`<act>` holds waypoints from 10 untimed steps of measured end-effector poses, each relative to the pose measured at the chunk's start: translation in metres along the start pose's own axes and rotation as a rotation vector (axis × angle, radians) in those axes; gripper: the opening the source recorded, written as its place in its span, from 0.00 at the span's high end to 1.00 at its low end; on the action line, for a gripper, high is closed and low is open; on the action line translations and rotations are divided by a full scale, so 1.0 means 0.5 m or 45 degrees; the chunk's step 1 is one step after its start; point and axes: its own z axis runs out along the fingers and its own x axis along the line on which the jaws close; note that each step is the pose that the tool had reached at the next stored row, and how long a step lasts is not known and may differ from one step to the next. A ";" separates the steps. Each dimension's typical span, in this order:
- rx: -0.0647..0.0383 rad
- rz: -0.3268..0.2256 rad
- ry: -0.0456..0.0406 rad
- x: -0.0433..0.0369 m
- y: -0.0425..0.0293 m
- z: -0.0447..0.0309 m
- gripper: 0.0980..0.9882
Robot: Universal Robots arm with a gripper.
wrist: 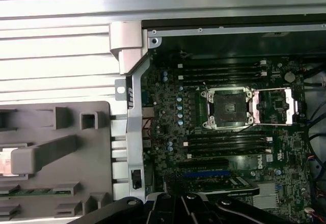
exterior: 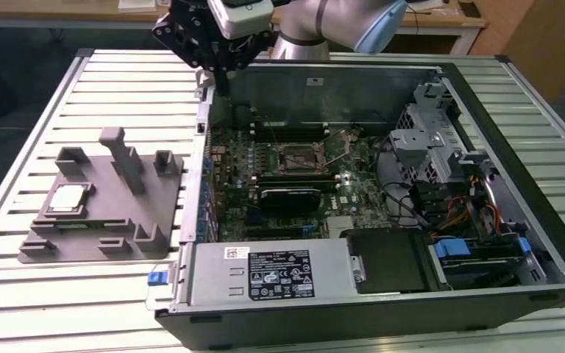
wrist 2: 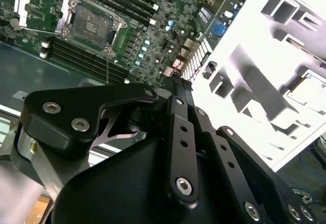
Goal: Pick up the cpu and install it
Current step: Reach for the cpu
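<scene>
Grey tray (exterior: 106, 213) posts (exterior: 123, 163) rise beside the cpu (exterior: 68, 198); the socket (exterior: 305, 156) lies open.

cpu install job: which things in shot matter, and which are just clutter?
For the job:
- cpu, lying in the grey tray
- socket, open and empty
- gripper, holding nothing

Just lying about:
- power supply
- drive cage
- cables
- slatted table

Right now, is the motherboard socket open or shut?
Open: the socket lies bare, its metal frame flipped aside; the cpu sits on the grey holder.
</scene>
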 end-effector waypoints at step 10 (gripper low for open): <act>0.000 0.000 0.000 0.026 -0.002 -0.001 0.99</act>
